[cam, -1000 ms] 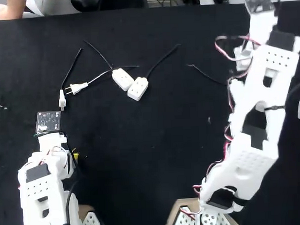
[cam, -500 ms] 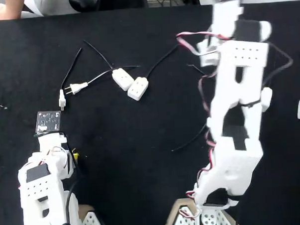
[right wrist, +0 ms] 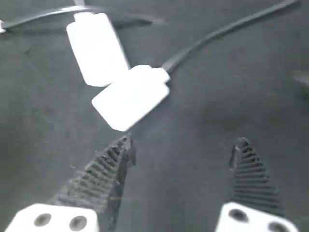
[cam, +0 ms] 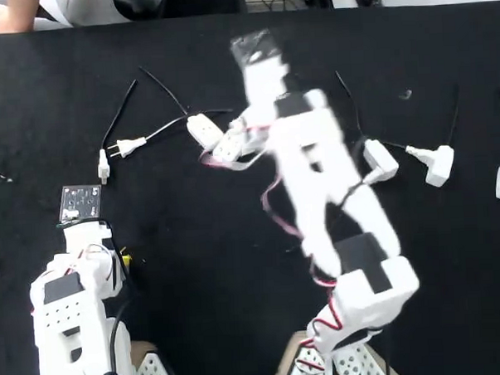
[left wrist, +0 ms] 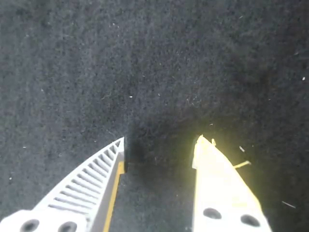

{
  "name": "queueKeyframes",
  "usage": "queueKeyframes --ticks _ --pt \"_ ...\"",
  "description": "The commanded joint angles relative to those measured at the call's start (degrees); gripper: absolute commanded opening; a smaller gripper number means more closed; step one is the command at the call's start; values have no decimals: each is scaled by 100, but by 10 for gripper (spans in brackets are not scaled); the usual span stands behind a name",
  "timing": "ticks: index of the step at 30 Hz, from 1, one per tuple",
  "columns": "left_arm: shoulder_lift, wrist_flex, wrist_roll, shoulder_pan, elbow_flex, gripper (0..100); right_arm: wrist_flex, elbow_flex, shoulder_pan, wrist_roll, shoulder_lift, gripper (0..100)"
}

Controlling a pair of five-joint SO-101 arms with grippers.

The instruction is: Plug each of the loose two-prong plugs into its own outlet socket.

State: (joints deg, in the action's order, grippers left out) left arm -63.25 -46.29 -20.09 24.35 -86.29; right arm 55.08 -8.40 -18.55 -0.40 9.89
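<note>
Spread on a black cloth-covered table (cam: 178, 257): two white rectangular outlet sockets, touching corner to end, neither holding a plug. Behind the first socket (cam: 200, 129), a separate thin lead out to a white two-prong plug (cam: 130, 146), loose, prongs bare. Beside that, a smaller white plug (cam: 103, 167) on a black cord, also loose. Next to the first socket, the second socket (cam: 229, 146). Well apart across the table, three white blocks, each on a black cord, the two nearer ones with plugs in them. Near the sockets, the right gripper (right wrist: 182, 141), black ribbed fingers (right wrist: 108, 179) spread wide, gripping nothing, the second socket just past one fingertip. At the folded left arm (cam: 68, 303), the left gripper (left wrist: 160, 140), fingers apart, close over bare cloth.
</note>
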Motion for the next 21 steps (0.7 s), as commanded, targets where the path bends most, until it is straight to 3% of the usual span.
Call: queueKeyframes --ticks 1,6,10,17,21 --pt "-35 79 -9 31 31 230 -1037 -330 -325 -1002 -136 303" --pt "-35 70 -18 31 31 230 -1266 75 -299 -2022 523 301" --pt "-35 62 -26 31 31 230 -985 664 -360 -2347 998 300" --pt "-35 44 -53 75 514 230 1213 1191 -466 -1802 743 303" --pt "18 35 88 321 1613 230 1204 646 -185 -1433 -145 301"
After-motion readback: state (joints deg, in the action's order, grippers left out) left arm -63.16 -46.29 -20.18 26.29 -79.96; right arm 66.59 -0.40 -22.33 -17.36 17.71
